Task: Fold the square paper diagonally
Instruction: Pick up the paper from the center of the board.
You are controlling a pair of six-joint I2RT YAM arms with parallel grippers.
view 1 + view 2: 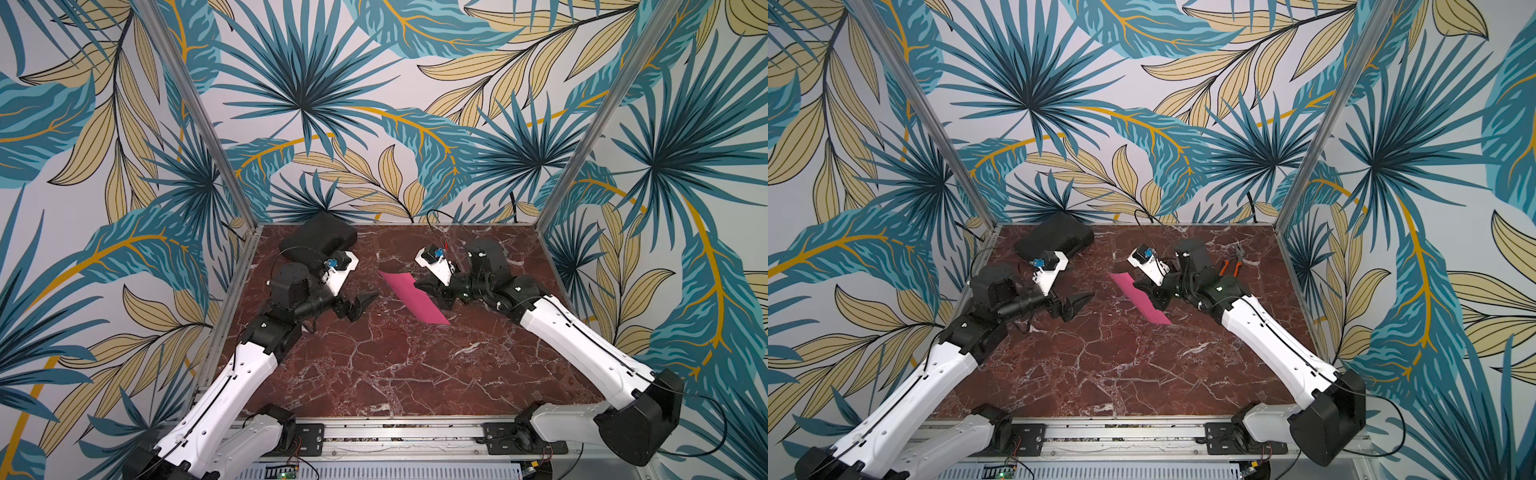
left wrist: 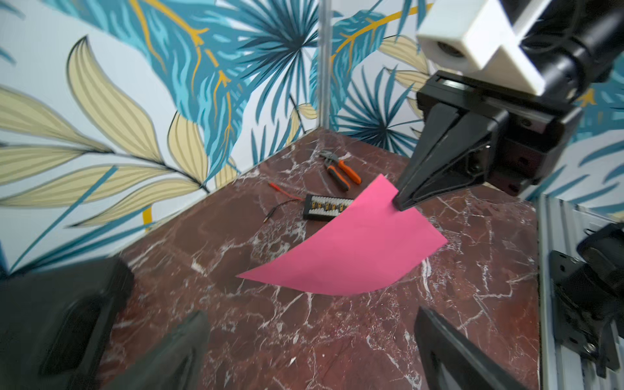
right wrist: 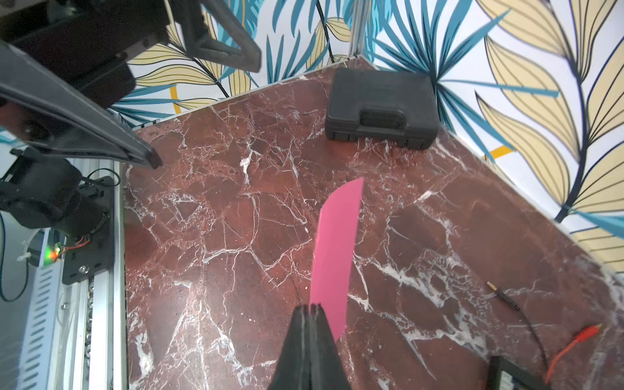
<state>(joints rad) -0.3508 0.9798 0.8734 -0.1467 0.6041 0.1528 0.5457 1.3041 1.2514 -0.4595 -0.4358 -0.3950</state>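
Two grippers, one sheet and four loose items, all on a red marble table (image 1: 374,365).

1. My right gripper (image 2: 400,202): jaws pressed together, pinching the square paper (image 2: 344,250) at one edge, close to a corner. From my right wrist the closed fingertips (image 3: 305,312) show the pink sheet running away from them, edge-on.

2. My left gripper (image 1: 369,300): jaws spread wide, nothing between them. It hangs low over the table, pointing at the sheet from its own side, near it but not touching.

3. Square paper, bright pink and plain: sits toward the middle of the table's far half, between my two grippers. The pinched edge is lifted and the sheet bows in a single curve down toward the marble. Whether its low corner rests on the table I cannot tell.

4. Black plastic case (image 3: 381,108): closed, lying flat in the far corner on my left side, well apart from the sheet.

5. Pliers (image 2: 341,170) with orange and black handles: lying near the far wall on my right side.

6. Black connector strip (image 2: 326,206): just behind the paper in the left wrist view, one end hidden by the sheet.

7. Red and black leads (image 2: 283,197): loose on the marble beside the strip.
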